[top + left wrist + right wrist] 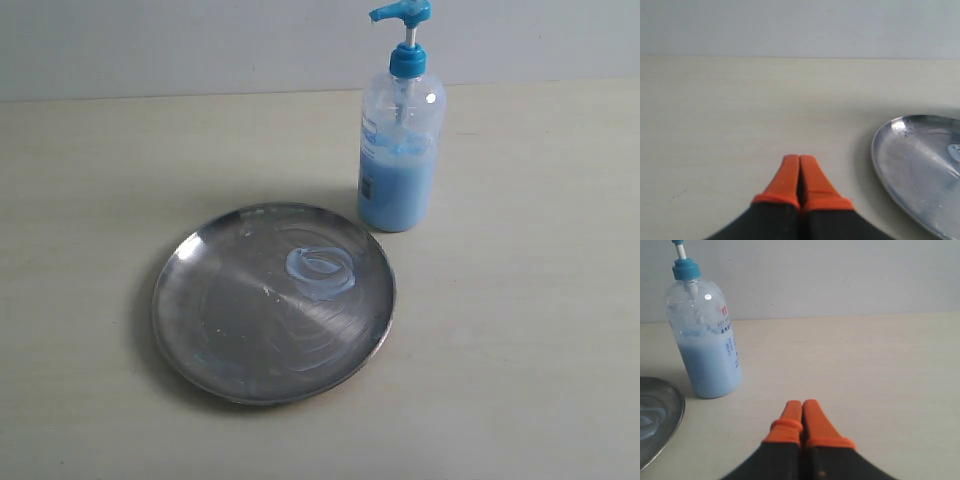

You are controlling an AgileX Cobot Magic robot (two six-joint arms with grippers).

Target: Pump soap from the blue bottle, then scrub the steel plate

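Note:
The steel plate (272,302) lies flat on the table, streaked with swirl marks. A pale blue soap (320,272) smear sits on its upper right part. The blue bottle (400,150) stands upright just behind the plate's right rim, about half full, pump head raised. No gripper shows in the exterior view. In the left wrist view my left gripper (800,159) is shut with nothing in it, over bare table beside the plate (920,165). My right gripper (802,403) is also shut on nothing, apart from the bottle (707,340) and the plate's rim (670,425).
The pale beige table (520,360) runs back to a plain light wall (200,40). Nothing else stands on it in any view.

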